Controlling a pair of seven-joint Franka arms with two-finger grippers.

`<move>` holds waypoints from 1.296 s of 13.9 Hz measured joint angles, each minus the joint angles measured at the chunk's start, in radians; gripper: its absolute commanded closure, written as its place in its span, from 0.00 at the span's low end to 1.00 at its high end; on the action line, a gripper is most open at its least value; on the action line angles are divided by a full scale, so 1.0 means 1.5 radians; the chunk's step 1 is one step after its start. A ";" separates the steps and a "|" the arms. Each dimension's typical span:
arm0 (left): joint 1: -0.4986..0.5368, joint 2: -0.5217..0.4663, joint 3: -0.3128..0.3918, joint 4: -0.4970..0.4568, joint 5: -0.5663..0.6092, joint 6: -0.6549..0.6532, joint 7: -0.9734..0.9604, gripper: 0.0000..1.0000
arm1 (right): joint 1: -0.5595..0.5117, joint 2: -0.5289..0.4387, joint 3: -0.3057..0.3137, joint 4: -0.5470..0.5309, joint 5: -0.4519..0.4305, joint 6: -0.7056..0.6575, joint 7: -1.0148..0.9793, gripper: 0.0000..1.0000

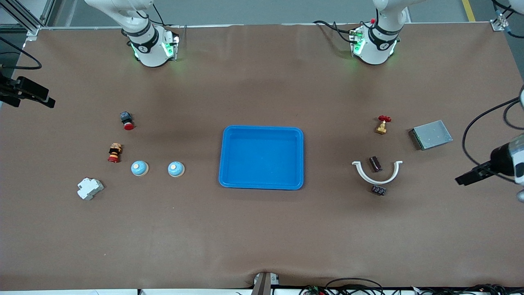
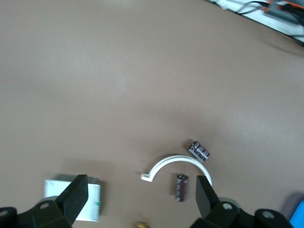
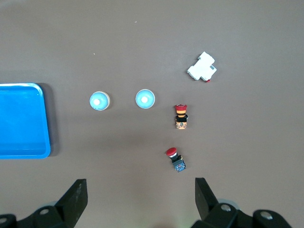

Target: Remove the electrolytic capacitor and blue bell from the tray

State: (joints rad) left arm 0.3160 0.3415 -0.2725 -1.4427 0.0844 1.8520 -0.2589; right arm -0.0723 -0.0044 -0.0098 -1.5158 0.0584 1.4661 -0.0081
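Plainly, both pairs of fingers stand wide apart, holding nothing: left gripper off to the side of the capacitors, right gripper off to the side of the bells. The tray lies empty; two blue bells sit toward the right arm's end. Capacitors look light and rigid, likely best pinched across the barrel; bells domed, probably slippery, best grasped low.

Bright blue tray, 2 pale blue bells, brown table.

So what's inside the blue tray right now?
Nothing: the blue tray shows only its bare floor. Both blue bells sit on the table toward the right arm's end, and two dark capacitors lie by the white curved clip. The tray's underside is hidden.
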 measured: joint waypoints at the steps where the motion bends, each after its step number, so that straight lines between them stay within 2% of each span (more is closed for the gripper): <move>1: 0.000 -0.015 0.000 -0.001 0.000 -0.005 0.038 0.00 | 0.000 -0.003 -0.001 -0.005 0.000 0.003 0.000 0.00; 4: -0.004 -0.053 -0.002 -0.006 -0.001 -0.016 0.098 0.00 | 0.000 -0.008 -0.001 -0.011 0.000 0.005 0.000 0.00; 10: -0.010 -0.145 -0.015 -0.041 -0.001 -0.033 0.106 0.00 | 0.000 -0.011 -0.001 -0.011 0.000 0.008 -0.001 0.00; 18: -0.007 -0.180 -0.016 -0.044 -0.004 -0.030 0.106 0.00 | 0.000 -0.013 -0.001 -0.011 0.000 0.008 -0.001 0.00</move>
State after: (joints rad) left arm 0.3061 0.0715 -0.2962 -1.5085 0.0788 1.8070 -0.1000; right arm -0.0723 -0.0236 -0.0115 -1.5319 0.0589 1.4782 -0.0093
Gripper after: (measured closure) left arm 0.000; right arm 0.000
